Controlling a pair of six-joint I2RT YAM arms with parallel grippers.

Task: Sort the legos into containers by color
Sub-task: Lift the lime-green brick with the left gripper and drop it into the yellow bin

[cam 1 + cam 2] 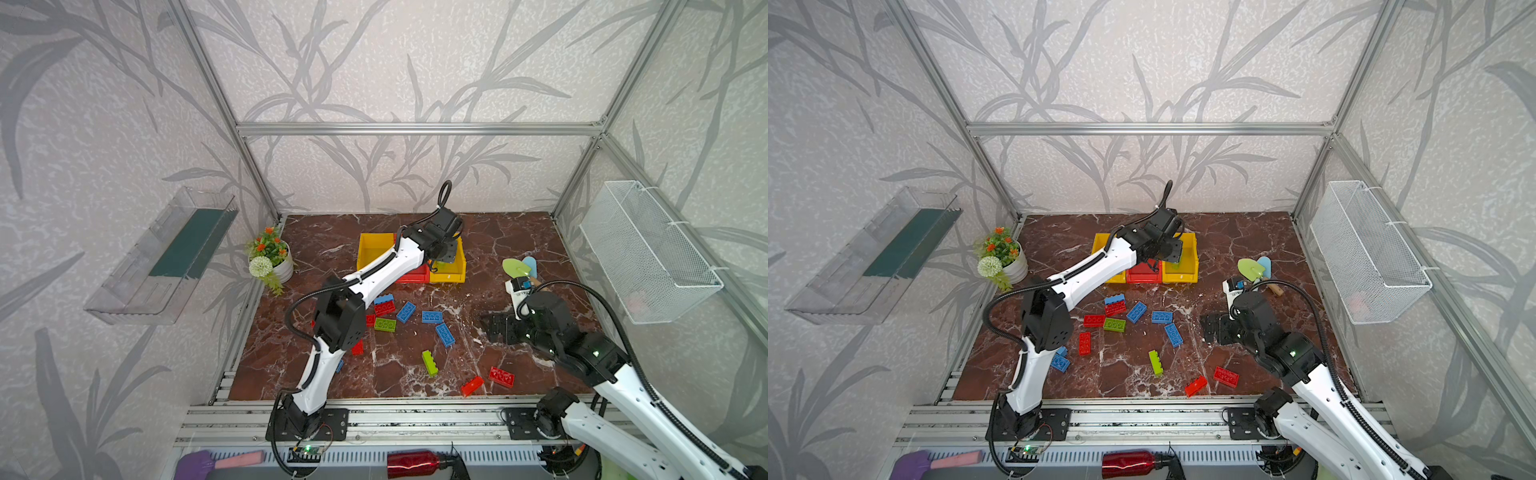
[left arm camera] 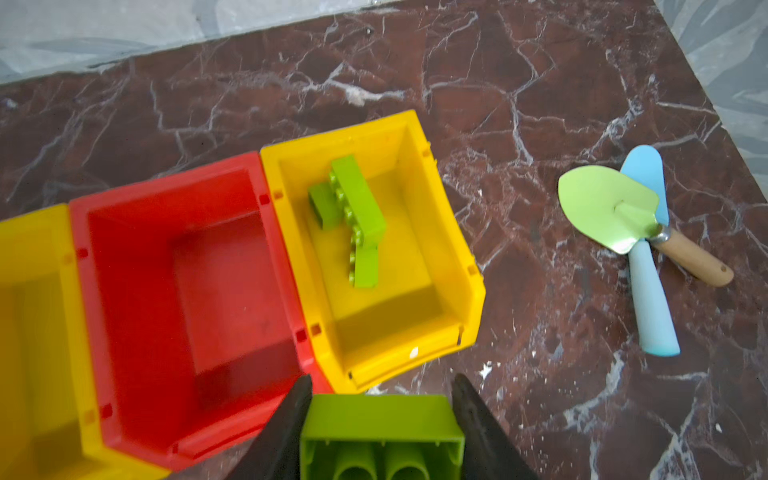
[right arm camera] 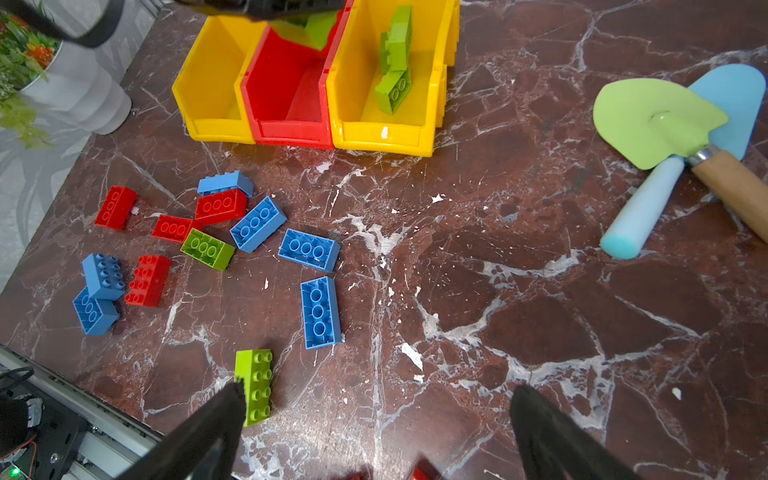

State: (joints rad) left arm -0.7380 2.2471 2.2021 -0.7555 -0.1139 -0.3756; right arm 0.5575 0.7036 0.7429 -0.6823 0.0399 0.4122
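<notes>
My left claw (image 2: 381,380) is partly closed on a lime green brick (image 2: 380,432). The jaws press its two opposite flat side walls, and its hollow underside with the round tubes faces my wrist camera. It hangs just in front of the seam between the red bin (image 2: 124,374) and the yellow bin (image 2: 449,232) beside it. That yellow bin already holds other green bricks (image 2: 357,199), so I judge this one belongs there. The other yellow bin (image 2: 33,291) and the red one look empty.

These bricks should be light, stiff and hard, with thin hollow shells that will not crush. Their smooth, glossy walls could slip or twist in a loose pinch, though. I think the best hold is across the narrow width, on the plain side walls near the middle, clear of the studs. Dropped from a height, a brick may bounce off the hard plastic floor, so a low release seems wise.

My right claw (image 3: 378,388) is spread wide and empty above the desk (image 3: 540,291), near another loose green brick (image 3: 255,384). Blue bricks (image 3: 318,311) and red bricks (image 3: 147,280) lie scattered on the desk in front of the bins.
</notes>
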